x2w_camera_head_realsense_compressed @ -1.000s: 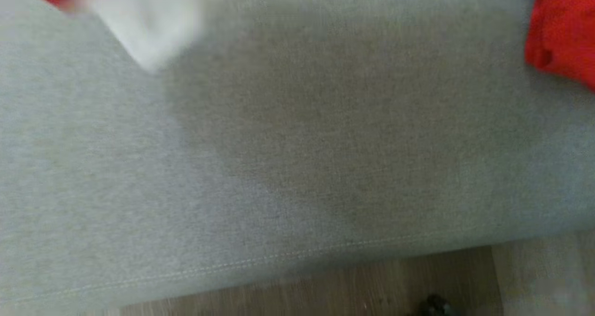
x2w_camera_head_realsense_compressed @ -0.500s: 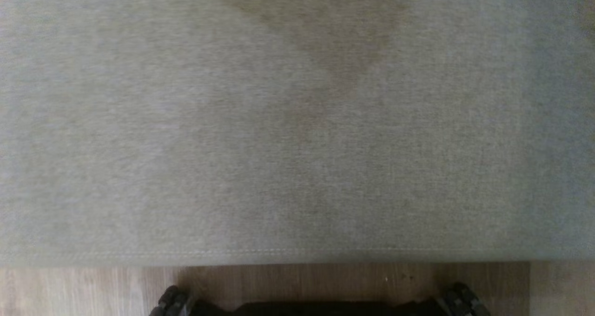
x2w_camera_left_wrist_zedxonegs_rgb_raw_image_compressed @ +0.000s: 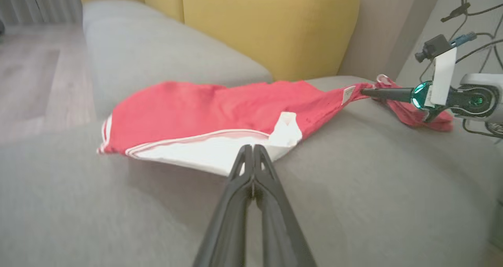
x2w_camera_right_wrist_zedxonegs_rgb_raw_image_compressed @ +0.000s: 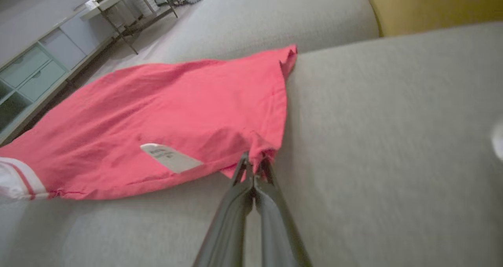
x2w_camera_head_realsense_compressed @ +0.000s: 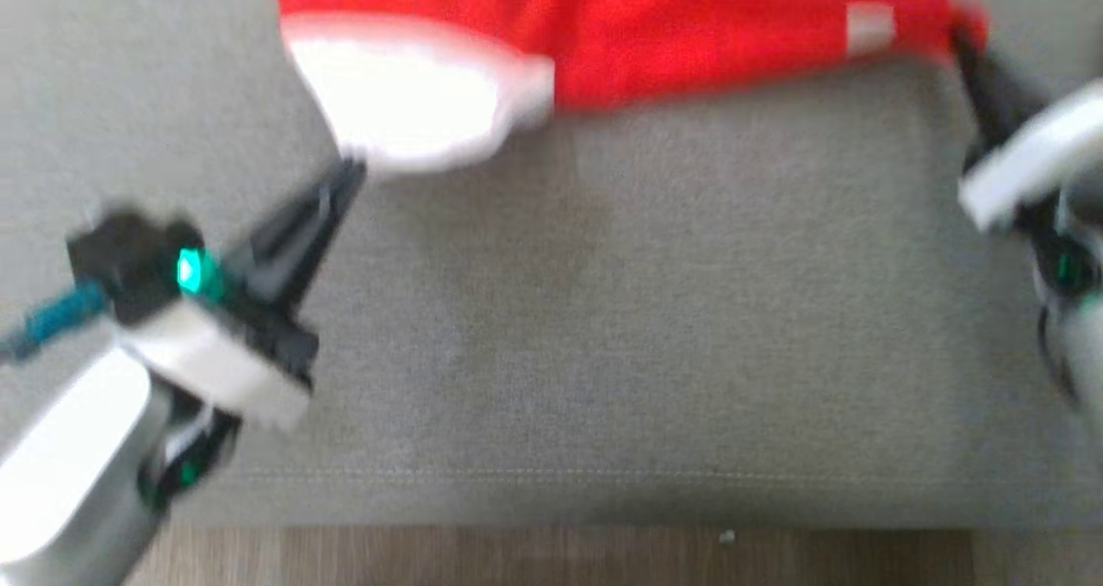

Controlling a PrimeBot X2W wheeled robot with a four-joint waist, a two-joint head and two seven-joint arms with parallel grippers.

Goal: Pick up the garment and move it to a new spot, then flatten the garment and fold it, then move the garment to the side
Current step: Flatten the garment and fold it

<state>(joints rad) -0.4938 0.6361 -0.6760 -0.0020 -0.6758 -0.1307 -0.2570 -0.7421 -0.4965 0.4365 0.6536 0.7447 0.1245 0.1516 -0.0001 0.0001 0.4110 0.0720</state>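
Across the grey sofa (x2w_camera_head_realsense_compressed: 689, 327) seat the red garment (x2w_camera_left_wrist_zedxonegs_rgb_raw_image_compressed: 220, 106) with its white panel is stretched out, its far side cut off at the top of the motion-blurred head view. The left claw (x2w_camera_left_wrist_zedxonegs_rgb_raw_image_compressed: 251, 148) is seen fully closed, with the white hem pinched at its tips. The right claw (x2w_camera_right_wrist_zedxonegs_rgb_raw_image_compressed: 254, 161) is likewise closed, with a bunched red corner near the label (x2w_camera_right_wrist_zedxonegs_rgb_raw_image_compressed: 171, 157) gripped; its tips are smeared in the head view.
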